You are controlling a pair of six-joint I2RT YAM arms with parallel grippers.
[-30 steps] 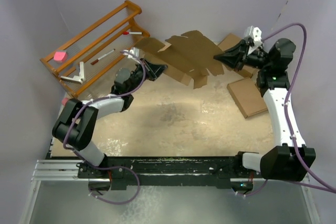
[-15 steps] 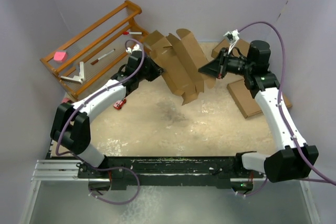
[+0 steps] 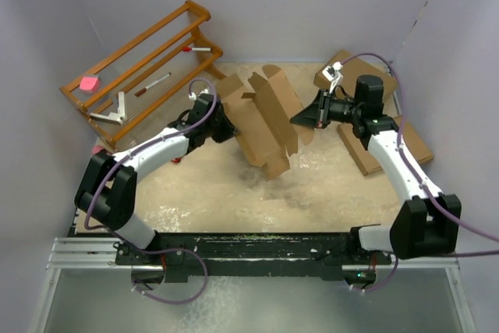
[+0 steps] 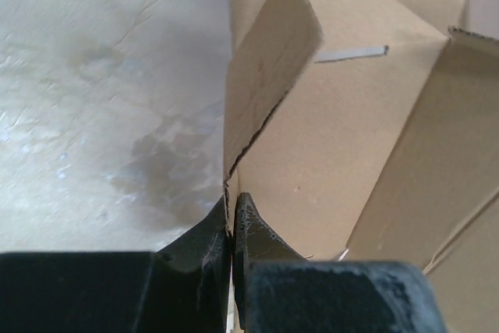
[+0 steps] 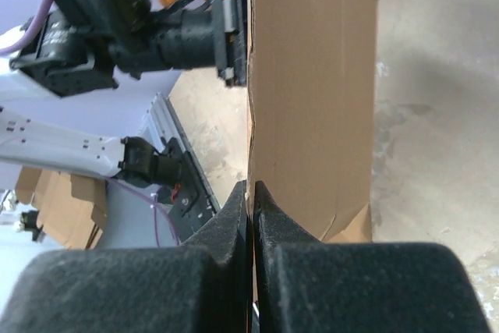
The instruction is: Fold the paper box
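Note:
The paper box (image 3: 263, 118) is a brown die-cut cardboard sheet with notched flaps, held up off the table and bent along its creases between both arms. My left gripper (image 3: 225, 118) is shut on its left edge; in the left wrist view the fingers (image 4: 232, 220) pinch the thin edge of the sheet (image 4: 327, 130). My right gripper (image 3: 297, 118) is shut on the right edge; in the right wrist view the jaws (image 5: 250, 196) clamp the cardboard (image 5: 312, 99) edge-on.
A wooden rack (image 3: 140, 68) with markers and a pink block stands at the back left. Ready-made flat brown boxes (image 3: 378, 146) lie at the right, another (image 3: 343, 68) behind the right arm. Purple walls close in on three sides.
Both arms moved toward the table's middle, bringing the sheet from being held up spread at the back to standing bent between the grippers, lower and nearer.

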